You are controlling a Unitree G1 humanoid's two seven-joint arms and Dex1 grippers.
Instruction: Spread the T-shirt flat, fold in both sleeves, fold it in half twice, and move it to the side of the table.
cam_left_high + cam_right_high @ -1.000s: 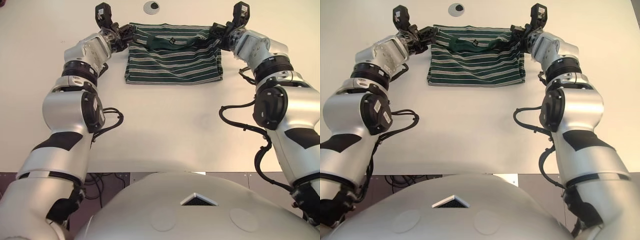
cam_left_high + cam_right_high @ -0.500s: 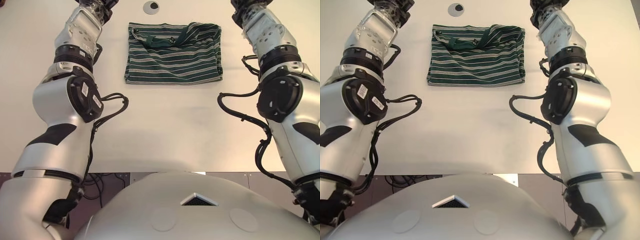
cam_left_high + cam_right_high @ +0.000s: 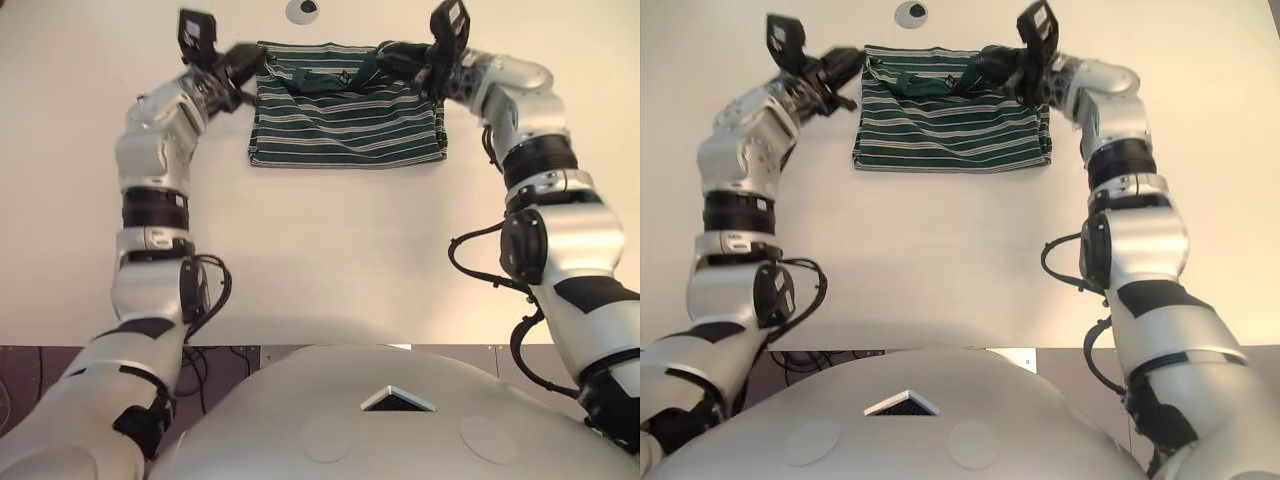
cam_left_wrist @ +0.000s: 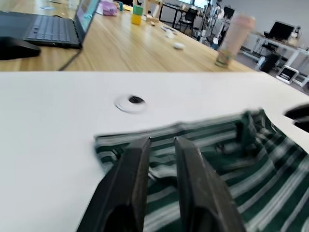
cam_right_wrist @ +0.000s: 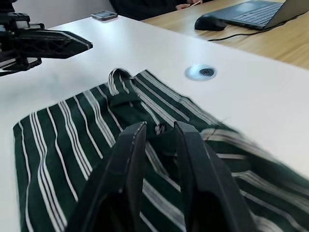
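The green striped T-shirt lies folded into a rectangle at the far middle of the white table, its dark collar bunched along the far edge. My left gripper hovers at the shirt's far left corner, fingers close together with only a narrow slit, holding nothing I can see. My right gripper sits over the far right part of the shirt, its fingers equally close together above the stripes. In the right wrist view the left gripper shows as one pointed shape.
A round cable grommet sits in the table just beyond the shirt. Behind the white table a wooden desk carries a laptop, a mouse and a pink bottle. Bare tabletop lies on both sides and in front.
Half a second ago both arms stretched past the far edge, away from the shirt. They have since swung back to its far corners. The shirt has stayed in place.
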